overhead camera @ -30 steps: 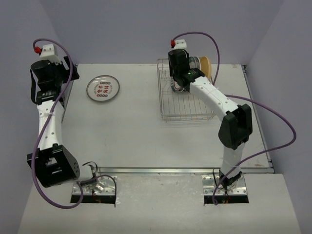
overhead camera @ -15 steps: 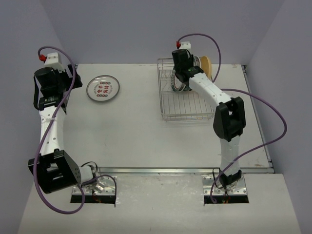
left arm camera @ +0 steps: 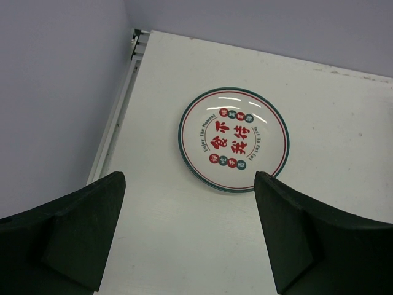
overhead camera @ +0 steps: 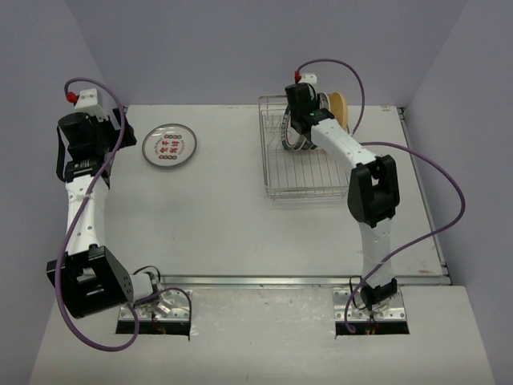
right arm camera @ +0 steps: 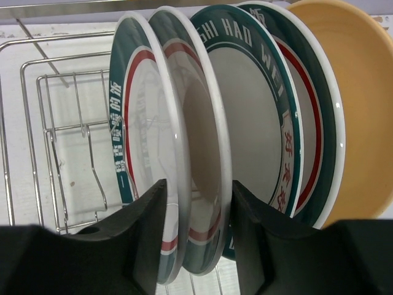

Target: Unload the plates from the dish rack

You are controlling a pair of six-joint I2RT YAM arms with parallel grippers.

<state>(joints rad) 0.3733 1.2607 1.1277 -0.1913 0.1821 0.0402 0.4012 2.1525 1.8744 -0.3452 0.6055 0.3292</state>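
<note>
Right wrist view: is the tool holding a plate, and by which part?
Cannot tell: the tool straddles the front plates at their rims; clamping unclear.

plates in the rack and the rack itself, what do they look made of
Patterned plates: glazed ceramic or melamine, can't tell which; glossy white with printed teal and red bands and sharp highlights. Tan-yellow plate: plain and duller, possibly plastic. Dish rack: thin metal wire, shiny silver, likely chromed or stainless.
</note>
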